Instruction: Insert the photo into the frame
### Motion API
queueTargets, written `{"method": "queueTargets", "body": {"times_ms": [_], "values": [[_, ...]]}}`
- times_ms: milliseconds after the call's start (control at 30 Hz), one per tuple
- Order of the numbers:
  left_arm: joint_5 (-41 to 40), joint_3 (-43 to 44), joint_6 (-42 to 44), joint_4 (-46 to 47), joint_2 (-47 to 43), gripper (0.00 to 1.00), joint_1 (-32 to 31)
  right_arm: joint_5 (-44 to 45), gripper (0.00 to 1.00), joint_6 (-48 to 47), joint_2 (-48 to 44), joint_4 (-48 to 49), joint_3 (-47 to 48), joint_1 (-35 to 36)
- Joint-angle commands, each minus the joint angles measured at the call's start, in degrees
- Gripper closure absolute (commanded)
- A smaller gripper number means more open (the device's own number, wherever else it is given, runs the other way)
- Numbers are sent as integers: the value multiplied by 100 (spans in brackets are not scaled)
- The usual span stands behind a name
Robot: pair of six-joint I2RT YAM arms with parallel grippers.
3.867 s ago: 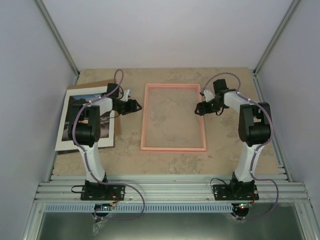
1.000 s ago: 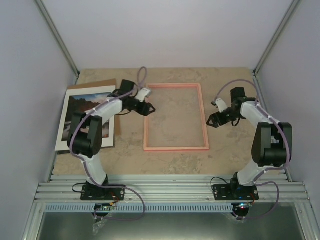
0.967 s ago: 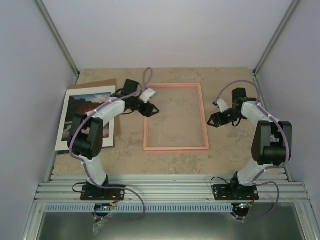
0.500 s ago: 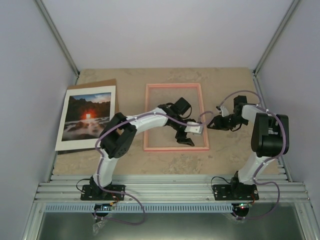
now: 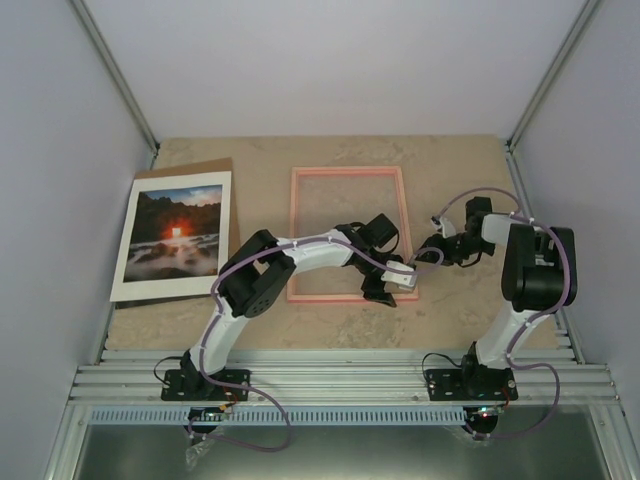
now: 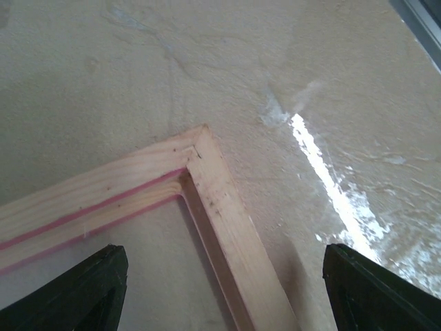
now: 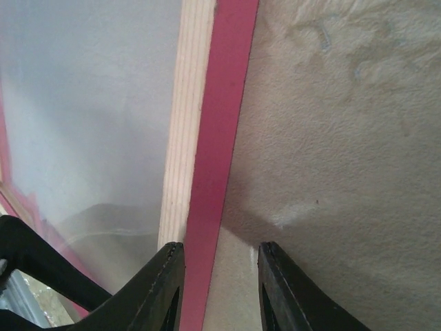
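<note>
The table (image 5: 470, 170) is a flat beige slab with a mottled, stone-like grain. At its middle lies the frame (image 5: 345, 171), a thin rectangle, bare pale wood on the face and pink on its sides. The photo (image 5: 175, 235) lies well apart at the left edge, face up on a brown backing board (image 5: 200, 166): wide white border, dark landscape, red-orange glow at the centre, pale water. The left gripper (image 5: 385, 288) hangs just above the frame's near right corner, jaws spread wide and holding nothing. The right gripper (image 5: 428, 253) straddles the frame's right rail, its black fingers (image 7: 162, 289) set narrowly apart; whether they clamp it cannot be told
</note>
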Motion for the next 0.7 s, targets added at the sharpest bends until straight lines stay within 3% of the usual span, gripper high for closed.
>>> {"method": "queueTargets", "body": {"times_ms": [0,400,667], "values": [[-109,151,-143,330,123,20,-40,-51,68,60,124,154,-98,-19],[-149,511,-57,-34,578,18,-49,-61,70,156,161,244,-150,44],[-218,225,21,-371,743,18,-41,-80,74,147,120,222,-146,69]]}}
